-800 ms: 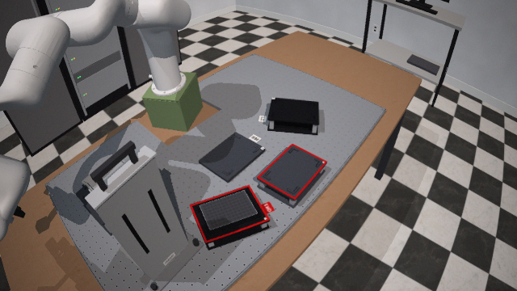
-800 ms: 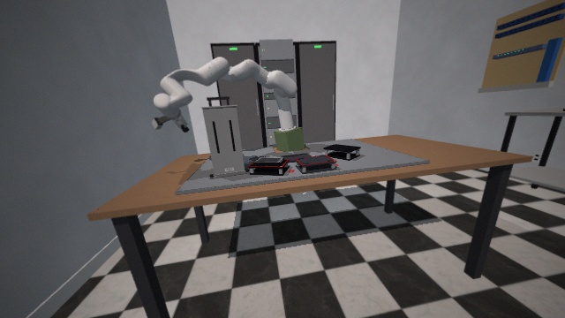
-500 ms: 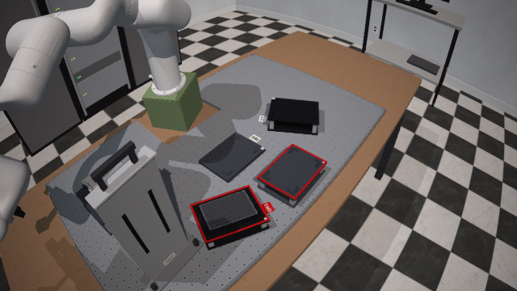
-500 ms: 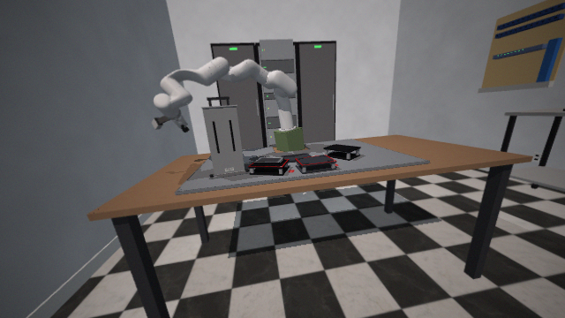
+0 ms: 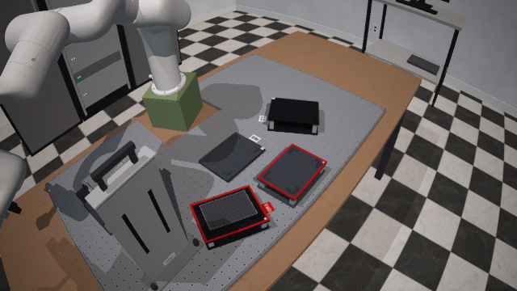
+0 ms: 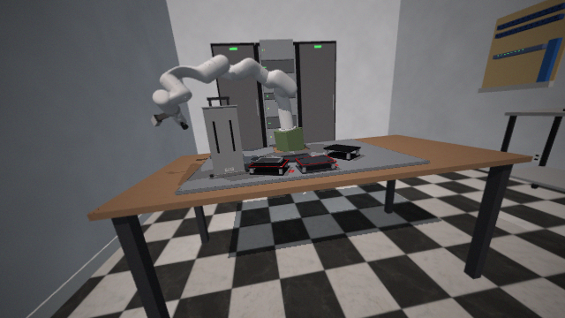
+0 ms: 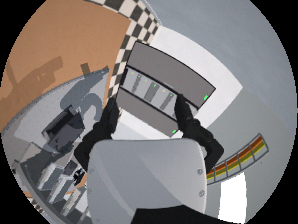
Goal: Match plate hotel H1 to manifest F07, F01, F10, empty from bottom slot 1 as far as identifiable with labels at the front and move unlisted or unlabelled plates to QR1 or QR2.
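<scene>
On the brown wooden worktop [image 5: 355, 73] the tall grey plate hotel [image 5: 141, 210] with a black top handle stood at the grey deck's left end, a clear ribbed plate [image 5: 229, 209] sat in the nearer red-rimmed nest [image 5: 202, 232], and the white arm's jaws hung wide open and empty beyond the worktop's left edge.

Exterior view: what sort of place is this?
Probably a lab automation cell. A white arm on a green pedestal stands on a perforated deck with a plate hotel and red-rimmed nests; rack cabinets line the back wall.
</scene>
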{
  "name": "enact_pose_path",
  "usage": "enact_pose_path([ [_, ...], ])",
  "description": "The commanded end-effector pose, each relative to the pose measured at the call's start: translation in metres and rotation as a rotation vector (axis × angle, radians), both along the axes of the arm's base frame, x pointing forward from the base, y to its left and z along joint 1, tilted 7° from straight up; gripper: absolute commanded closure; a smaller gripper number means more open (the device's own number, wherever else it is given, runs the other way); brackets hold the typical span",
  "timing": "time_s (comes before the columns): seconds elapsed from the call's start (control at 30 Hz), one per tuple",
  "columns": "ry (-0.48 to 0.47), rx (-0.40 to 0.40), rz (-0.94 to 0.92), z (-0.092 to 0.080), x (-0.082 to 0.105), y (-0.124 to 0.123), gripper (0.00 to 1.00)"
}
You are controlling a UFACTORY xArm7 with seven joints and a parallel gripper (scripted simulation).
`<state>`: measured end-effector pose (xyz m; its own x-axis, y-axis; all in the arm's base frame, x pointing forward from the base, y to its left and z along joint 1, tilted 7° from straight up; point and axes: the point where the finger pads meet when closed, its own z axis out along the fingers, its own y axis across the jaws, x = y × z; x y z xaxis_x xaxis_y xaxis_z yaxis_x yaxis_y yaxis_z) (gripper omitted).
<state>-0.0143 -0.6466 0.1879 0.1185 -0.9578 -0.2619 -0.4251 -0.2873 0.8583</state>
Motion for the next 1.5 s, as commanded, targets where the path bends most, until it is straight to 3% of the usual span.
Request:
enact_pose_path([
  [0.0,-0.001,-0.005,0.0,0.014,0.0,0.001,0.0],
  [1.37,-0.001,-0.005,0.0,0.136,-0.004,0.015,0.0],
  [1.47,-0.001,-0.005,0.0,0.139,-0.005,0.016,0.0],
])
